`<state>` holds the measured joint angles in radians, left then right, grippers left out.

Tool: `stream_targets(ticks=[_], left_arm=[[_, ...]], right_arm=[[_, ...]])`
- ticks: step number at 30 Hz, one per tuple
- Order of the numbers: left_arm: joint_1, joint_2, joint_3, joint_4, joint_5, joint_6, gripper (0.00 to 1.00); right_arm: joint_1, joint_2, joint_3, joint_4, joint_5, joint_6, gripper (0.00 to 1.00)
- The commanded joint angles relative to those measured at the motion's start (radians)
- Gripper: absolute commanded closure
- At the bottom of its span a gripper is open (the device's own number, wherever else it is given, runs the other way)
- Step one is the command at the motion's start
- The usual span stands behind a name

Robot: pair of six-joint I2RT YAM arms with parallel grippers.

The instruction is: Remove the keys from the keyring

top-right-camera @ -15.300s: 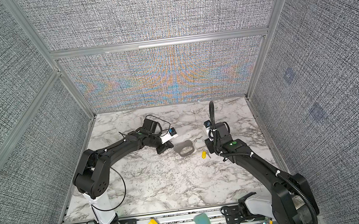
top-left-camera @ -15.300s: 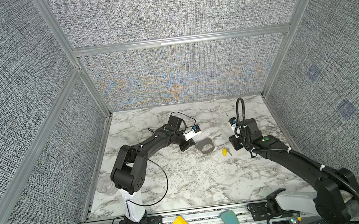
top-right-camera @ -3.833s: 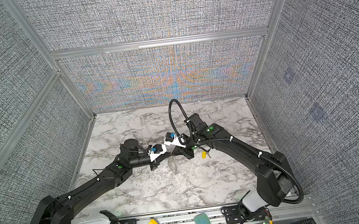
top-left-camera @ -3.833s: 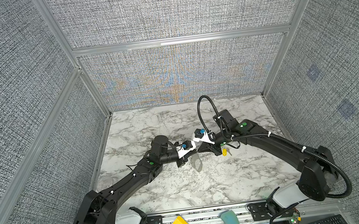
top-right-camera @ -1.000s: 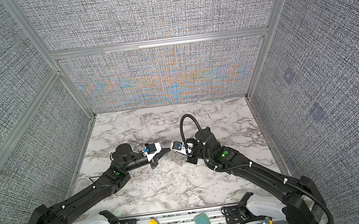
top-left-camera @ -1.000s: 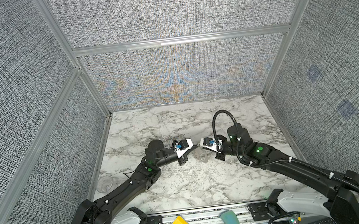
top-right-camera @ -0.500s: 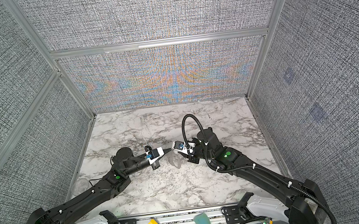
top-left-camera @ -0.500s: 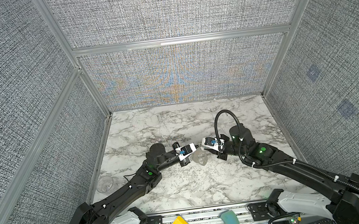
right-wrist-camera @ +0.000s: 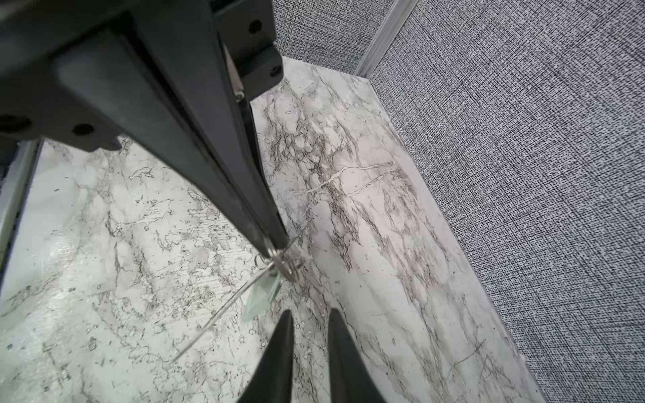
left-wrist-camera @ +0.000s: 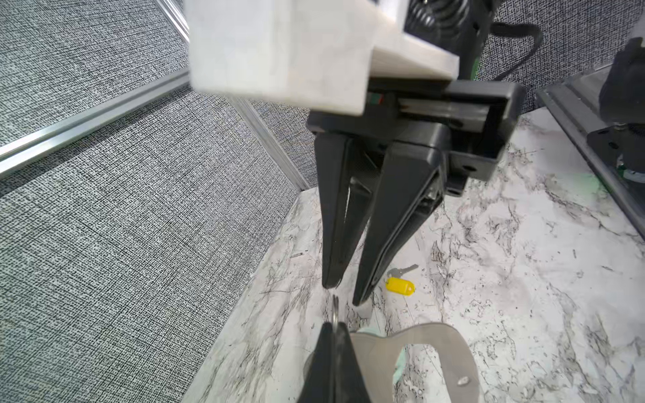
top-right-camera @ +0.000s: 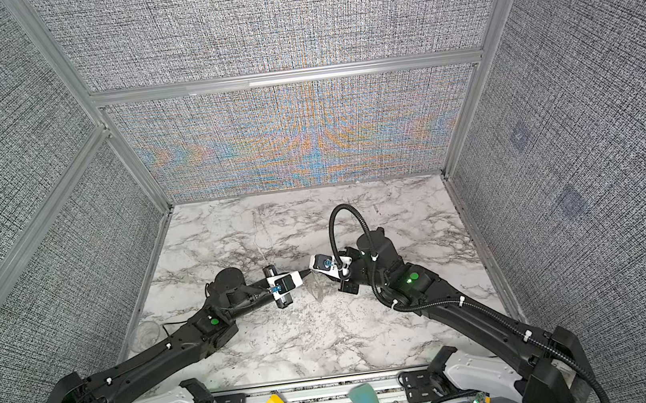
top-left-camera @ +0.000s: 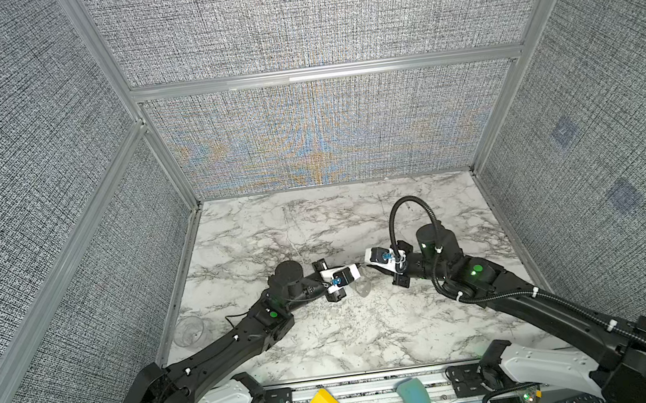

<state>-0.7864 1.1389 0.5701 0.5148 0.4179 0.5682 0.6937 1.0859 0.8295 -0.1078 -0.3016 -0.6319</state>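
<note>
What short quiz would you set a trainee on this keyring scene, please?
1. Fill in: the jaws of the right end effector stand ____.
2. Which is clamped on the keyring? A the left end effector; B the right end effector; C neither.
3. True or false: the yellow-tagged key lies on the table, apart from the keyring.
Key: 1 open; 2 A; 3 true.

you find the left end effector (right-wrist-camera: 274, 249) and right end effector (left-wrist-camera: 343, 295) facing tip to tip above the bench (top-left-camera: 329, 335) middle. the keyring (left-wrist-camera: 432, 334) hangs from the left tips. one key (left-wrist-camera: 400, 284) lies on the bench just beyond the right tips.
</note>
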Motion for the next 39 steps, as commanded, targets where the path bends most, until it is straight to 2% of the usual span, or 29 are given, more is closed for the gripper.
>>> stream_targets(ticks=[1, 22, 25, 30, 39], left_arm=[[-0.001, 0.005, 0.001, 0.034, -0.005, -0.012, 1.0], [-0.001, 0.006, -0.007, 0.052, 0.05, -0.126, 1.0], [-0.001, 0.003, -0.013, 0.062, 0.051, -0.138, 1.0], [0.0, -0.003, -0.015, 0.061, 0.065, -0.146, 1.0], [0.003, -0.004, -0.007, 0.027, 0.113, -0.149, 1.0]], right_arm=[[0.0, -0.002, 0.013, 0.002, -0.043, -0.015, 0.79], [0.014, 0.002, 0.019, 0.01, -0.092, -0.026, 0.94], [0.013, 0.003, 0.02, 0.009, -0.1, -0.018, 0.93], [0.014, 0.005, 0.022, -0.012, -0.088, -0.017, 0.83], [0.013, -0.008, 0.023, -0.028, -0.091, -0.023, 0.86]])
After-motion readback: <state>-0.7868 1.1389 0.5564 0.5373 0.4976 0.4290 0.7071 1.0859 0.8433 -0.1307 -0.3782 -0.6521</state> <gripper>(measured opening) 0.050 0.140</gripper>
